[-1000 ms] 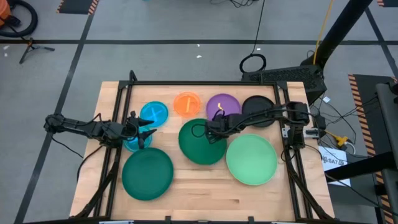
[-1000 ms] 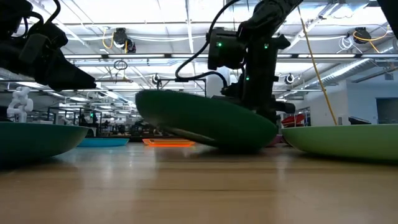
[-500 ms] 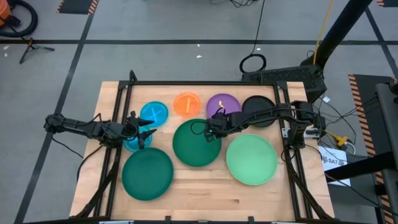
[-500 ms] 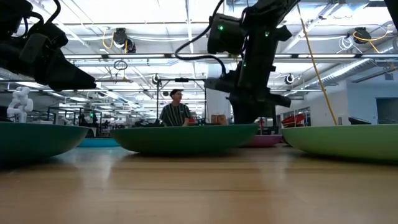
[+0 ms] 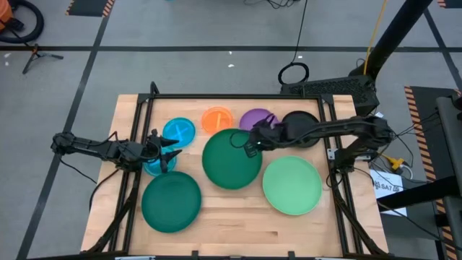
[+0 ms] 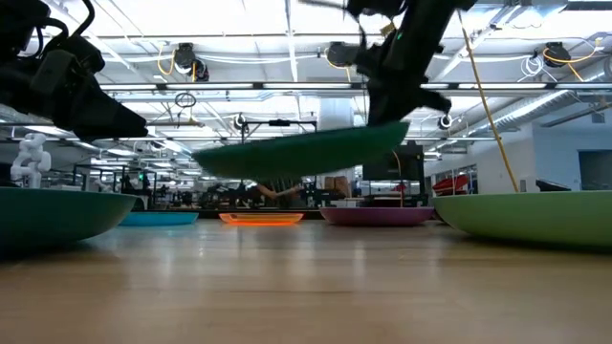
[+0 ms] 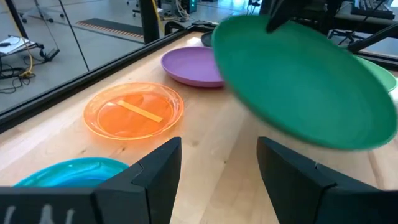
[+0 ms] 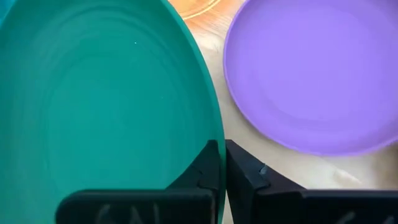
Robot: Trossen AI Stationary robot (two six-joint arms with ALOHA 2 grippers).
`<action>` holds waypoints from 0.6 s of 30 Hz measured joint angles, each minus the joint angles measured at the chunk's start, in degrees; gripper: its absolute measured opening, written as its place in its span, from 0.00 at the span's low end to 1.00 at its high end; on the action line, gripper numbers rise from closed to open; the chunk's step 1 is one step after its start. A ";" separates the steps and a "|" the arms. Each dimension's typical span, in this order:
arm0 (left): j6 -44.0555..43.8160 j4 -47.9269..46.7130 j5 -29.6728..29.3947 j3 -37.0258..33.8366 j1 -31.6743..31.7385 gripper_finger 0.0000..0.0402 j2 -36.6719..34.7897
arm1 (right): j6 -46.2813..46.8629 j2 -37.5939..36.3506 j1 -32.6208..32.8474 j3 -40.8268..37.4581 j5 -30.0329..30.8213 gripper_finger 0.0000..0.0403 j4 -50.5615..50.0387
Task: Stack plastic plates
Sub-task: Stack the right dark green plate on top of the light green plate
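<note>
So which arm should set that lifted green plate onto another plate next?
Right. The right gripper is shut on the dark green plate, holding it off the table in the low view. The left gripper hangs open over a blue plate at the left side, holding nothing.

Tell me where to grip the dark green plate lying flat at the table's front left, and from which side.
Pinch the dark green plate by its raised rim, on the edge facing the left pincer, from above; it lies flat, so only the rim gives purchase.

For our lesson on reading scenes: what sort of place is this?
Probably a robotics lab or workshop: a framed wooden table, cables on a taped concrete floor, and workbenches under industrial ceiling lights beyond.
</note>
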 joint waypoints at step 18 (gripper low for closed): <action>-6.04 0.00 0.02 0.00 0.00 0.53 -0.01 | 4.93 -21.63 7.44 -4.76 -1.95 0.01 -20.71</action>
